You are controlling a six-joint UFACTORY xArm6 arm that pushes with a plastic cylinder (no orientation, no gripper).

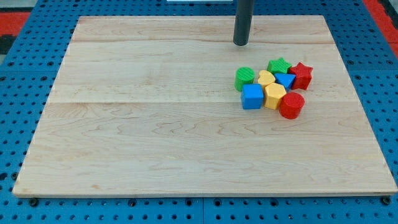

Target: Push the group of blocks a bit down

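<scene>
My tip (240,43) is resting on the board (155,124) near its top edge, right of centre. There is no gripper on this arm, only the bare rod, so nothing is spreading or pinching.

The group is sitting in the right half of the board, nearer the top edge than the bottom, packed tight: green cylinder (244,78) at its left, green star (279,65) and red star (301,74) along its top, yellow heart (266,78) and a small blue block (285,80) in the middle, blue cube (252,96), yellow hexagon (274,95) and red cylinder (291,105) along its bottom.

The tip is standing clear of the group, between it and the top edge and roughly in line with the green cylinder, so left of the cluster's middle. Pushing straight toward the bottom edge from here would probably strike only the green cylinder and blue cube and shear them off. Better, I judge, to be shifting toward the right edge first, lining up with the gap between heart and green star, then easing toward the bottom edge slowly. A narrow rod is likely to split the pack, so a short stroke is wise, followed by touch-ups on any block lagging at either flank.
</scene>
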